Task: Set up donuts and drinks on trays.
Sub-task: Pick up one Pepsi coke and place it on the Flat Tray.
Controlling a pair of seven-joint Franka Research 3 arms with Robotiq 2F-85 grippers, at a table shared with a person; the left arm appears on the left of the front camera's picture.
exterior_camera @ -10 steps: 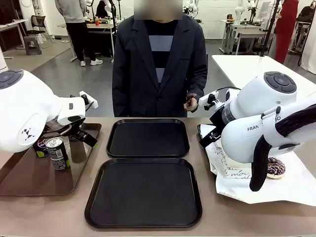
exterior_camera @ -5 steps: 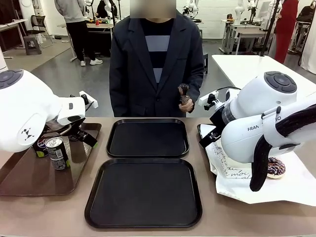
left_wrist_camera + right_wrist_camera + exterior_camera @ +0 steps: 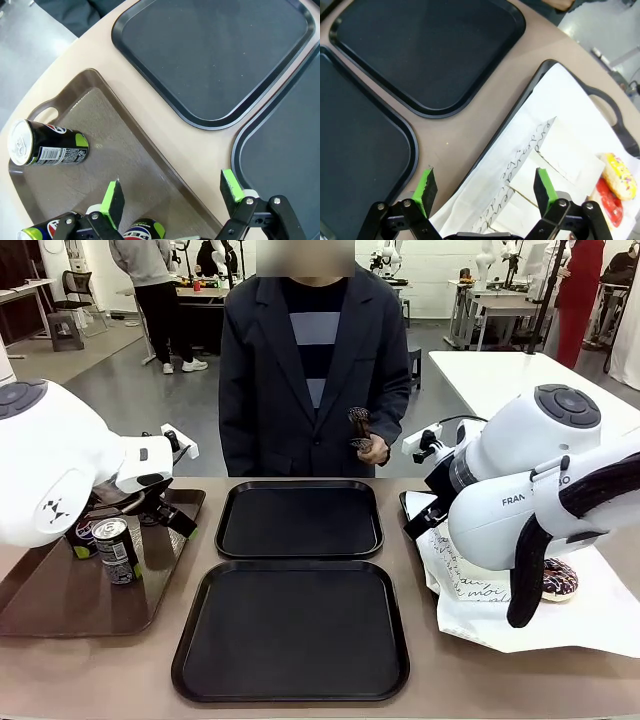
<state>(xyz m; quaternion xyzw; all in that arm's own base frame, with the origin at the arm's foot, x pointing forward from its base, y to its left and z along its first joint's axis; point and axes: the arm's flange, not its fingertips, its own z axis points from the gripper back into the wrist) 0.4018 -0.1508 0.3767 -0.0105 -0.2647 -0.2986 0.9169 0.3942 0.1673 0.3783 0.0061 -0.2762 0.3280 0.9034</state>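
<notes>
Both black trays (image 3: 300, 520) lie bare, just ahead of each pincer. The cans (image 3: 47, 149) wait on the brown tray (image 3: 130, 165) beneath the left pincer (image 3: 170, 186), which is released and empty. The donuts (image 3: 619, 176) rest on white paper (image 3: 555, 145) beside the right pincer (image 3: 484, 179), also released. The person's hand (image 3: 374, 450) has just drifted across, well beyond both pincers, carrying a dark piece (image 3: 358, 422) that may be a donut. Loading looks unstarted.

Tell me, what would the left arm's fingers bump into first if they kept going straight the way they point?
Probably the glossy brown tray. The left gripper, open, frames the tray's bare floor by its rim, with the table just beyond. Depth is hard to judge from this view.
</notes>
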